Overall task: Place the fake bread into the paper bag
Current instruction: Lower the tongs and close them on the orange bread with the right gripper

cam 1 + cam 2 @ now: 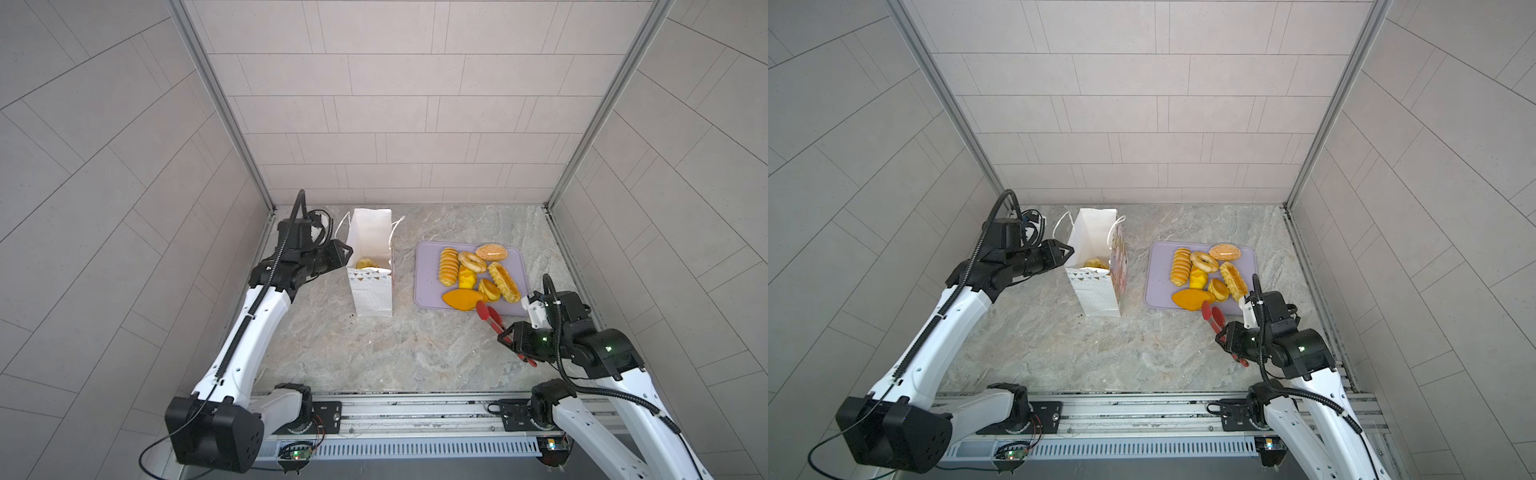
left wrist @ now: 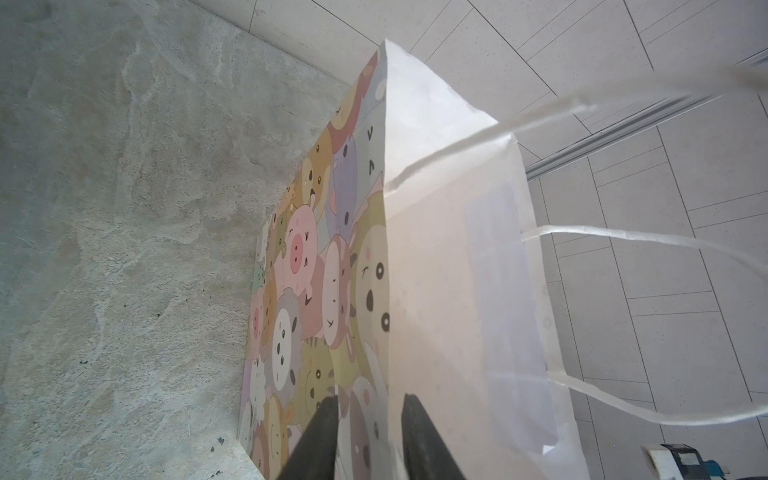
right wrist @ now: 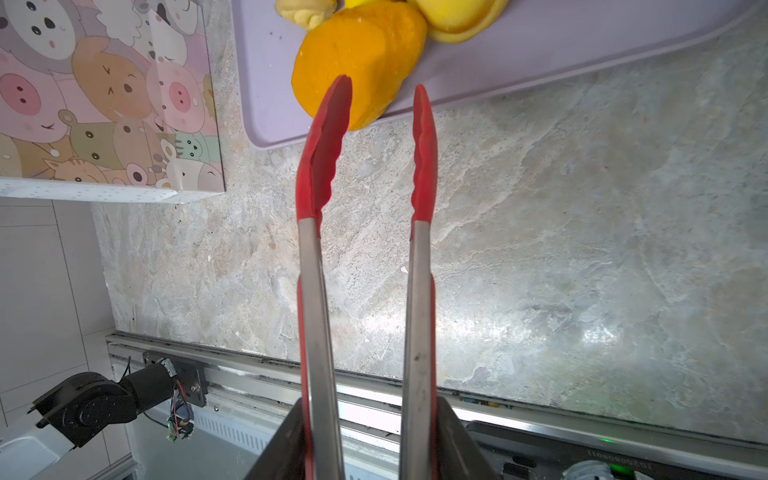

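Note:
The paper bag (image 1: 372, 297) (image 1: 1100, 295) stands upright at the back left, with one yellow bread (image 1: 365, 263) (image 1: 1096, 263) inside. My left gripper (image 1: 347, 251) (image 1: 1069, 251) (image 2: 370, 399) straddles the rim of the bag's (image 2: 449, 270) near wall, one finger outside and one inside, with a gap between them. Several fake breads lie on the lilac tray (image 1: 426, 282) (image 1: 1156, 270), among them an orange oval (image 1: 463, 299) (image 1: 1192, 299) (image 3: 361, 54). My right gripper (image 1: 505, 334) (image 1: 1223, 336) (image 3: 370, 407) is shut on red-tipped tongs (image 1: 490, 318) (image 3: 316, 291). Their tips stand apart at the oval.
A ridged loaf (image 1: 449, 266), a ring roll (image 1: 471, 262) and a seeded bun (image 1: 491, 252) lie further back on the tray. Tiled walls close in the back and both sides. A metal rail (image 1: 415, 415) runs along the table's front edge.

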You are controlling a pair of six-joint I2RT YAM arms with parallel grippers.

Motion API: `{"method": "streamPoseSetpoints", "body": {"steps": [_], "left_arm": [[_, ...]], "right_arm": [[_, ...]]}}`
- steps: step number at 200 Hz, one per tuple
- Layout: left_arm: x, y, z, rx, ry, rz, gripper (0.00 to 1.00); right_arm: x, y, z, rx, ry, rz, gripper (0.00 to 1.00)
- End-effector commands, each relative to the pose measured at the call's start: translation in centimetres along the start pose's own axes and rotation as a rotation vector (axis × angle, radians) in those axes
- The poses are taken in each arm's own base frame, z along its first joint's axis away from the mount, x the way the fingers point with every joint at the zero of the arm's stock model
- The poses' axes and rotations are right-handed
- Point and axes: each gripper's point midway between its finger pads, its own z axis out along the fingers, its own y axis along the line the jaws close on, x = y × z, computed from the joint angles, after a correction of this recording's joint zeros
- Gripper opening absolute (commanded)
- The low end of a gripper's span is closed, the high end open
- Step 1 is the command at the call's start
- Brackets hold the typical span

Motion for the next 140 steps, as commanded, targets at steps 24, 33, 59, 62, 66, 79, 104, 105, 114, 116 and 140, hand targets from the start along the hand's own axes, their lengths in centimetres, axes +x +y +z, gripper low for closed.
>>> {"method": "streamPoseSetpoints", "body": {"steps": [24, 33, 59, 62, 66, 79, 104, 105, 114, 116, 140], "left_arm": [[0.4, 0.2, 0.1, -0.003, 0.010, 0.017, 0.33], [0.4, 0.2, 0.1, -0.002, 0.011, 0.019, 0.32], [0.4, 0.1, 0.1, 0.000, 0.012, 0.018, 0.33], [0.3, 0.1, 0.1, 0.000, 0.010, 0.019, 0.33], [0.3, 0.1, 0.1, 0.000, 0.011, 0.018, 0.33], [0.3, 0.0, 0.1, 0.001, 0.010, 0.019, 0.32], [0.3, 0.0, 0.1, 0.001, 0.013, 0.017, 0.33], [0.3, 0.1, 0.1, 0.000, 0.012, 0.017, 0.33], [0.3, 0.0, 0.1, 0.002, 0.011, 0.018, 0.33], [0.3, 0.0, 0.1, 0.001, 0.012, 0.018, 0.33], [0.4, 0.0, 0.1, 0.001, 0.014, 0.019, 0.32]], "right_arm": [[-1.3, 0.8, 0.9, -0.053, -0.043, 0.027, 0.46], [-1.4, 0.9, 1.2, -0.060, -0.043, 0.031, 0.46], [-1.7, 1.0, 1.7, -0.067, -0.050, 0.036, 0.46], [-1.8, 1.0, 1.8, -0.067, -0.051, 0.036, 0.46], [-1.8, 1.0, 1.9, -0.068, -0.051, 0.038, 0.46], [-1.9, 0.9, 2.1, -0.068, -0.054, 0.039, 0.46], [-2.3, 1.0, 2.5, -0.078, -0.065, 0.039, 0.47], [-2.3, 1.0, 2.5, -0.078, -0.066, 0.039, 0.47], [-2.4, 1.0, 2.7, -0.078, -0.067, 0.039, 0.47], [-2.5, 1.0, 2.7, -0.078, -0.067, 0.038, 0.47], [-2.7, 0.9, 3.2, -0.078, -0.068, 0.040, 0.47]]}}
